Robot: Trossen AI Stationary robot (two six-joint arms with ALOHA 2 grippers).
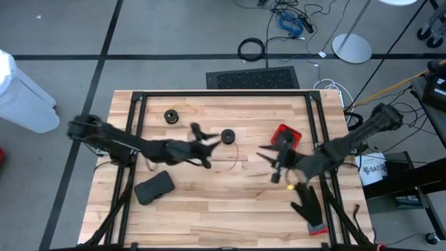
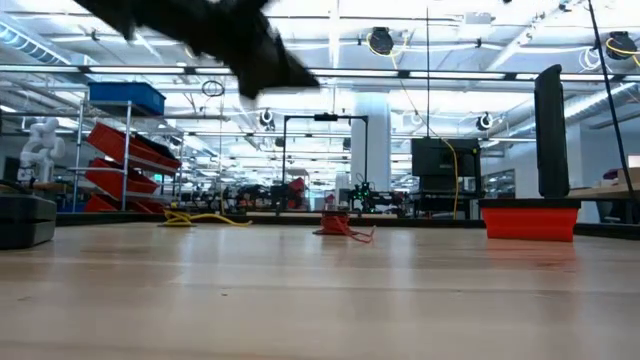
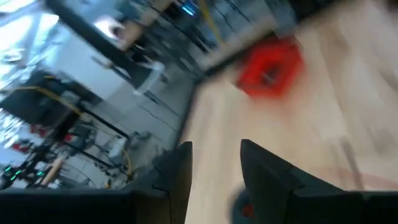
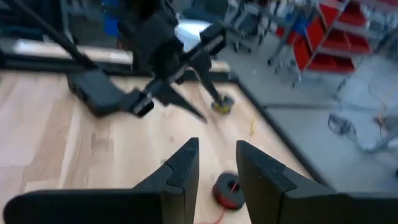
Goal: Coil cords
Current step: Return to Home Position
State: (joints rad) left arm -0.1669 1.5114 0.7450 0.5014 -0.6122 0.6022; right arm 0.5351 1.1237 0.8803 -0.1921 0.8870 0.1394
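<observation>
- Red walls marked the bin (image 1: 295, 132), which sat right of centre on the wooden table (image 1: 209, 209); something dark showed inside it, too small to tell what.
- At the middle of the frame the red cord (image 1: 235, 149) lay on the table, partly wound on its black spool (image 1: 228, 136), with a loose loop trailing just below the spool.
- Just left of that spool hung the left gripper (image 1: 201, 146), its fingers (image 3: 177, 177) partly open and holding nothing. The spool lay beside them, not between them, and they did not touch it.
- Right of the cord and just below the bin, the right gripper (image 1: 274, 164) had its fingers (image 4: 181, 169) apart and empty. In its wrist view the spool showed through the gap between them, farther off on the wood.
- Toward the table's upper left lay the yellow-tan cord (image 1: 170, 116), wound on a spool of its own, well apart from both grippers.
- A black box (image 1: 154, 187) lay at lower left and a glove (image 1: 307, 206) at lower right, near the table's edge.
</observation>
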